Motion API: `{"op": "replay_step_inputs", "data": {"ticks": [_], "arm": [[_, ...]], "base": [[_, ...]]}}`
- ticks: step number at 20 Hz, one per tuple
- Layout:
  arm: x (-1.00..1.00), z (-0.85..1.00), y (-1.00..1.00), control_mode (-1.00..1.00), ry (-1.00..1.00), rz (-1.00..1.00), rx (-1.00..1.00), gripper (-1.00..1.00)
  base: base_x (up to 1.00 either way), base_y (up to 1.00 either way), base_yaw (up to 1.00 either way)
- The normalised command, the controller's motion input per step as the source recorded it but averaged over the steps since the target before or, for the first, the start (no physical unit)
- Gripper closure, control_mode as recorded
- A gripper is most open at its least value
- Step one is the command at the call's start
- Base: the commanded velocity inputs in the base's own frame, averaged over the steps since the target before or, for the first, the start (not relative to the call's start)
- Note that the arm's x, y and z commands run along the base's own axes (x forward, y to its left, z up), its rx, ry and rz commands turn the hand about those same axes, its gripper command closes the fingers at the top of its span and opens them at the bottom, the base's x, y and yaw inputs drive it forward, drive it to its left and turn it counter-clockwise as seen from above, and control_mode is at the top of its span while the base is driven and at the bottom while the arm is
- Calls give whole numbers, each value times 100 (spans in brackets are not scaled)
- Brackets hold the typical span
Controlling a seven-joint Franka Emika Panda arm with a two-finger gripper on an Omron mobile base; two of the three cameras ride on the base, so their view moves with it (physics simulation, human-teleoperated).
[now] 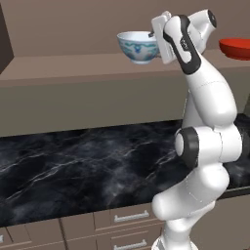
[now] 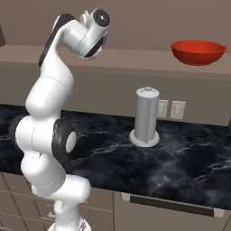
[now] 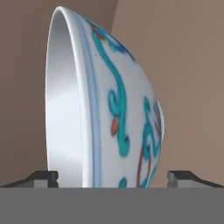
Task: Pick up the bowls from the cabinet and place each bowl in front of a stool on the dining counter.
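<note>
- Left base view: the two-finger gripper (image 1: 157, 35) reaches to the side wall of the round white porcelain bowl with a blue-green painted pattern (image 1: 138, 46), which stands upright on the long flat ledge of the plain taupe-brown cabinet (image 1: 73, 66). The fingers are mostly hidden behind the white hand, with one dark tip showing at the bowl's rim, so from here I cannot tell whether they pinch. The plain glossy red bowl (image 1: 236, 48) sits on the same ledge, well to the right of the patterned bowl, past the arm.
- Right base view: the arm's upper links cover the patterned bowl. The red bowl (image 2: 198, 52) rests alone on the ledge (image 2: 135, 63). Below it, on the narrow black marble-veined counter (image 2: 180, 158), stands a grey upright paper-towel holder (image 2: 146, 117), with two pale wall outlets (image 2: 170, 108) just behind.
- Hand view: the two dark fingertips (image 3: 41, 178) stand spread, one on either side of the patterned bowl (image 3: 109, 113), which reaches from rim to foot between them. Neither tip clearly touches it; no pinch yet.
- Judgement: the step is grasping the patterned bowl. The fingers should close evenly on rim and foot, then lift straight off the ledge before swinging away.
- Judgement: a glazed curved wall may slip; the red bowl is far enough not to interfere, but the towel holder stands beneath any low path.
</note>
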Motion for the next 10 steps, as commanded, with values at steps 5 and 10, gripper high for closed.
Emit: {"op": "replay_step_inputs", "data": {"ticks": [5, 10], "arm": [[7, -16, 4, -100, 8, 1, 0, 100], [0, 0, 0, -100, 2, 0, 0, 100]], "base": [[0, 0, 0], [0, 0, 0]]}}
